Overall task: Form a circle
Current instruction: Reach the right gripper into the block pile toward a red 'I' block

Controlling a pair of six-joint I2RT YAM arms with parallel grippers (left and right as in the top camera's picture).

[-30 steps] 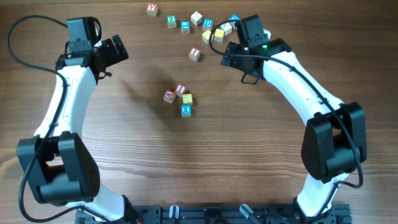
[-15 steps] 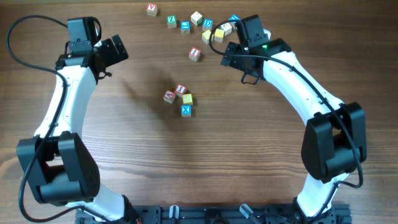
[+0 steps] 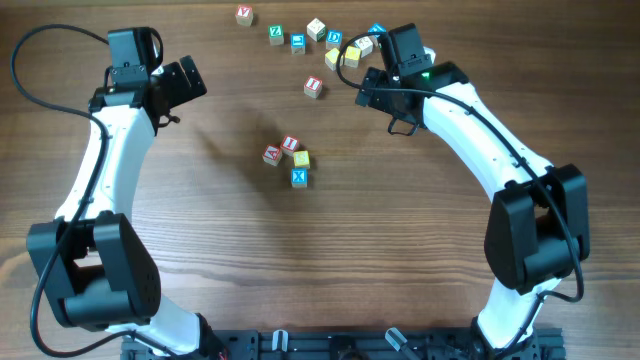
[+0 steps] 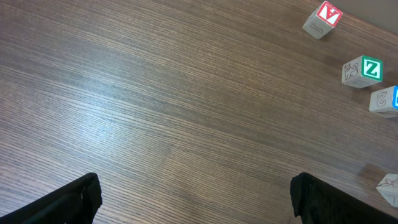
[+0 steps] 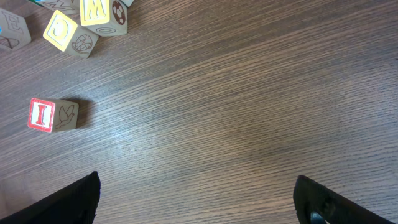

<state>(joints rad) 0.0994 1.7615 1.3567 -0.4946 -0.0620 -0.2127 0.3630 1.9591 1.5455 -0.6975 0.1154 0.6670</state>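
Left end effector (image 4: pixel 196 202): jaws spread wide, holding nothing. Its two dark fingers (image 4: pixel 68 202) sit at the lower corners of the wrist view, with bare wood between them. Right end effector (image 5: pixel 196 199): also spread wide and holding nothing, over bare wood.

Count, circle (image 3: pixel 295 160): four cubes seen from overhead, mid-tabletop, between the two arms.
- Two red-lettered faces are on the far side.
- One yellow cube (image 3: pixel 302 160) is just right of them.
- One blue X cube (image 3: pixel 298 177) is nearest the arm bases.
- They are packed touching or nearly so, a clump more than a ring.

Count, loose cubes (image 3: pixel 316 29): ten that I can make out, strung along the far side of the tabletop (image 3: pixel 330 260).
- The red V cube (image 3: pixel 244 15) is leftmost, close to the top border of the overhead view.
- The green Z cube (image 3: pixel 275 33) comes next.
- Blue, plain and yellow faces are then bunched right up against the right end effector.
- The red I cube (image 3: pixel 313 87) lies alone, between that bunch and the circle.
- A pale patch behind the right wrist may be another cube; cannot tell.

Edges and room:
- Wood fills every view nearly to its borders, with a grey area past the table edge at the top right of the left wrist view.
- The dark base rail (image 3: pixel 330 345) runs along the near border in the overhead view.
- Bare wood lies on all sides of the circle, widest on the near side toward the arm bases.
- The left end effector is well apart from every cube, with open wood between it and the circle.
- The right end effector is near the red I cube and the yellow pair.
- In the right wrist view, the I cube sits off to the left, outside the span of the fingers.
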